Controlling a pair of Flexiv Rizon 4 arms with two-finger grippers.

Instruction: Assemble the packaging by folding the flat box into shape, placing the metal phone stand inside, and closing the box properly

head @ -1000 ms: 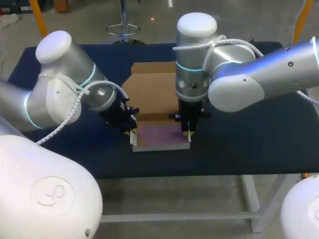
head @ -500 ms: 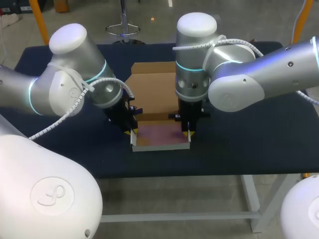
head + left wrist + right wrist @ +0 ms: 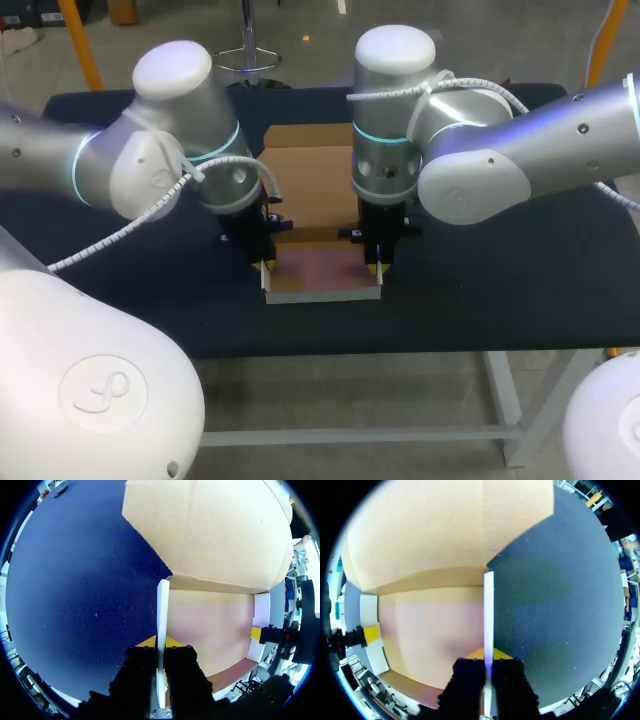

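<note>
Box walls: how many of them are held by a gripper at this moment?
2. The left side wall stands upright, pinched by the left gripper. The right side wall stands upright, pinched by the right gripper. No other wall is gripped.

Left arm [image 3: 160, 140]: its big white joint has swung in from the table's left side toward the box [image 3: 322, 282]. It has risen and now stands close beside the box's open lid.
Left gripper [image 3: 264, 264]: turned from a slant to nearly upright at the box's left wall, edging slightly nearer.
</note>
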